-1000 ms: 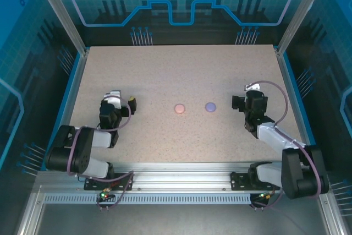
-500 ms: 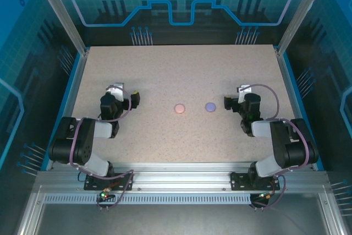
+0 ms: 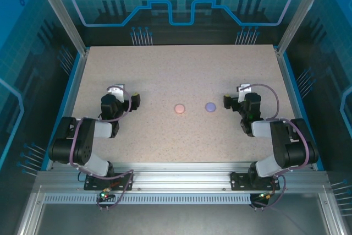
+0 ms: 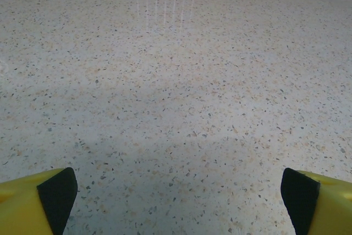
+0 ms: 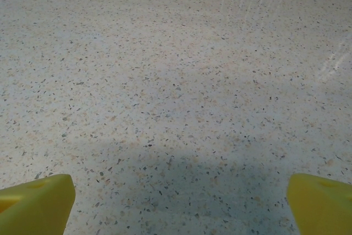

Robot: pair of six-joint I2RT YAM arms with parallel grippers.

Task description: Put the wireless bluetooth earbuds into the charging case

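My left fingers (image 3: 124, 98) and right fingers (image 3: 236, 100) had shifted slightly within the last second; both stood wide open, empty. From the pink case (image 3: 180, 108) and purple case (image 3: 209, 106), I judged insertion complete.

Glossy speckled stone-like table (image 3: 181, 75); matt yellow plastic pincer fingers (image 4: 33, 199).

Bright, even light falls on the table (image 4: 176, 81), with streaked glare far back and soft shadow nearby.
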